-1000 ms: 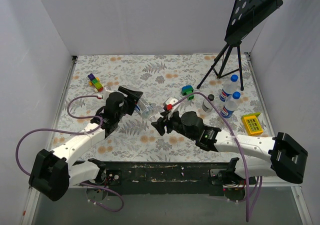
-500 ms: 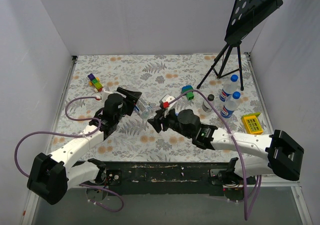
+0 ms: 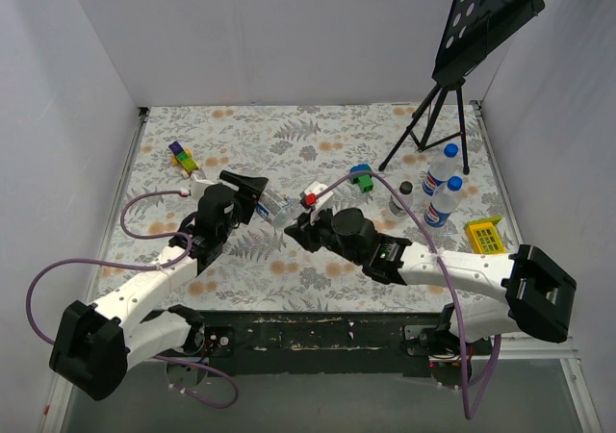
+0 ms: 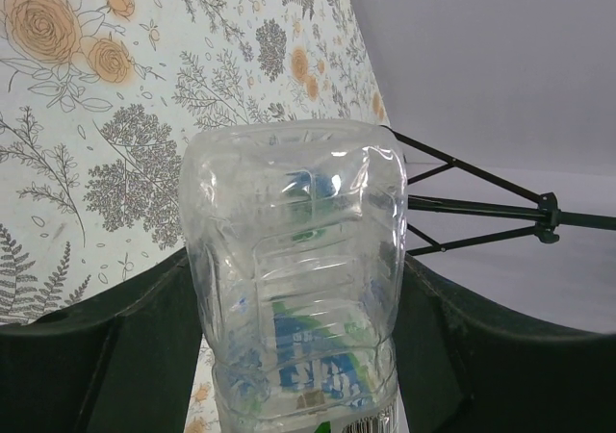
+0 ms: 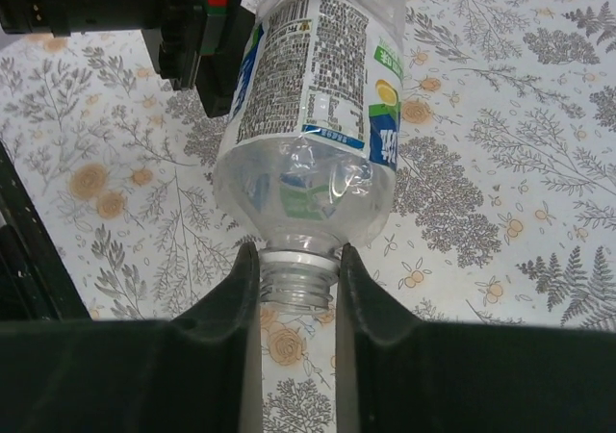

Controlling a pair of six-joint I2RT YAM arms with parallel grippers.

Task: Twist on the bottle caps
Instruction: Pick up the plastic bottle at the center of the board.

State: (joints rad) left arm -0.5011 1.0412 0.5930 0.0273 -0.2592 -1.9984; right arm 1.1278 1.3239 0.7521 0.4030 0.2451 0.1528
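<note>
- As the bottle (image 3: 276, 205) hangs above the middle of the table (image 3: 318, 130), we see the left gripper (image 3: 258, 194) clamped round its body, base end toward that arm.
- Its long axis runs far-left to near-right, mouth pointing at the right arm.
- The right gripper (image 5: 298, 281) meets it there, fingers (image 5: 241, 298) pressed on either side of the bare threaded neck, with no cap between them.
- We judge the right arm grips the neck to hold the bottle while the left gripper lets go, and a cap has yet to come.

Your floral-print worktop (image 3: 289, 125) holds multicoloured toy blocks (image 3: 181, 157) near its left edge, two blue-capped clear plastic bottles (image 3: 441, 168) and a yellow crate (image 3: 484, 238) near its right.
</note>
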